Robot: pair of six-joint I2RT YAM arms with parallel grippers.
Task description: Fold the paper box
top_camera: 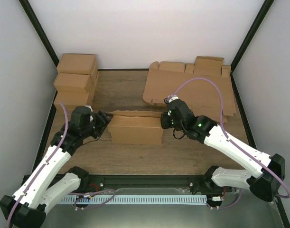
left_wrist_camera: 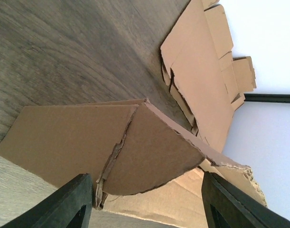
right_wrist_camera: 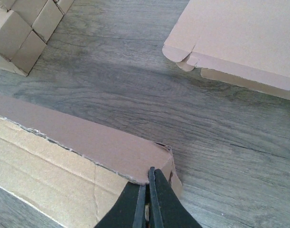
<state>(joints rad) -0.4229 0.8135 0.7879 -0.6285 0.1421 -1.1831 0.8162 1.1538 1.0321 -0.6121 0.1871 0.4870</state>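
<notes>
A big brown wooden desk (top_camera: 182, 154) holds everything. At the back right of it lies a wide pile of flat cardboard sheets (top_camera: 192, 88), and some of their tabs stick out at the far edge. Two white and black arms reach in from the near edge. The left arm (top_camera: 50, 164) comes in from the left, and the right arm (top_camera: 230, 142) comes in from the right with a purple wire looping over it. At the back left sits a stack of small made-up boxes (top_camera: 76, 80), close to the wall. The paper box (top_camera: 135, 129) is in the middle of the desk, between the two arms and close to the flat pile. It is partly folded, with its front wall standing up and a long flap along its back edge. The left jaws are at the box's left end. They stand wide, and in the left wrist view the two black fingers (left_wrist_camera: 73, 202) sit on either side of a bent flap with a round edge. The far finger is not touching it. The right jaws are at the box's right end. They are squeezed tight together, and their tips (right_wrist_camera: 149, 178) touch the round corner of the long flap. I cannot tell if any cardboard is pinched between them.
</notes>
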